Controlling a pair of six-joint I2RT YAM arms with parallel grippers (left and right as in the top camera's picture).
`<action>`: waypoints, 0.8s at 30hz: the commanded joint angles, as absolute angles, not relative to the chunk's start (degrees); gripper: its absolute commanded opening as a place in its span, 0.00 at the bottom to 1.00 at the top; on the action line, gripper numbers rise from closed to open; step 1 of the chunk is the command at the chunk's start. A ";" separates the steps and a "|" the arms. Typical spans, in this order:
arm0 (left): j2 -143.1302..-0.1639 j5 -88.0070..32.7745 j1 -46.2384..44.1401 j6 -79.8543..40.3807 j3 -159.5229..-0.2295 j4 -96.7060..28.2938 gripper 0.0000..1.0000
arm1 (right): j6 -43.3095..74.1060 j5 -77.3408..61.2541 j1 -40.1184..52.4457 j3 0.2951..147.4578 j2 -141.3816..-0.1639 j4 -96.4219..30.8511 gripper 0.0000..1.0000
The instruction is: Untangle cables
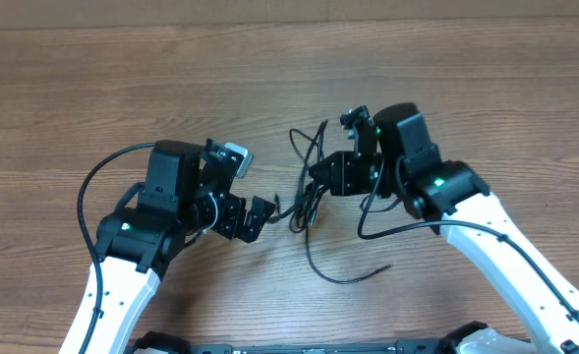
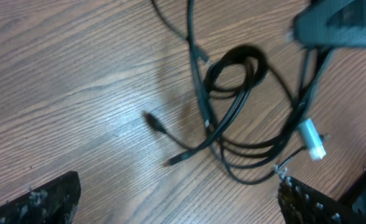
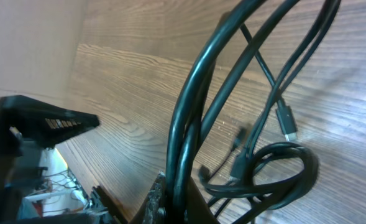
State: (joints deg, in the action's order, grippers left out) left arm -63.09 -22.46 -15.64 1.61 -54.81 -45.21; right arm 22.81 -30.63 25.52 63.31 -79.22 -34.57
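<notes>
The left arm reaches in from the near left edge of the table [image 1: 122, 88], elbow bent, wrist turned toward the centre. The left gripper [image 1: 248, 216] sits well above the wood with its fingers [image 2: 40, 202] spread fully apart, holding nothing, just left of the cables [image 1: 309, 202].

The right arm comes in from the near right, forearm angled toward the centre. The right gripper [image 1: 316, 179] is closed, with several strands of the cables clamped between its fingers. The strands hang slack from the grip down to the table.

The rest of the cables lie between the two grippers as a loose coil [image 2: 232, 81]. One tail runs toward the near edge. A pale plug [image 2: 312, 142] lies beside the coil.
</notes>
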 commanded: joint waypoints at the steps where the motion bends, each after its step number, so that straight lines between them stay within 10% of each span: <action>1: -63.37 -21.89 -15.40 1.76 -55.99 -45.17 0.99 | 16.73 -30.92 24.93 69.19 -77.60 -37.23 0.04; 24: -62.94 -31.53 -15.35 18.11 -56.01 -48.18 0.99 | -17.47 -27.90 24.40 78.94 -77.36 -49.10 0.04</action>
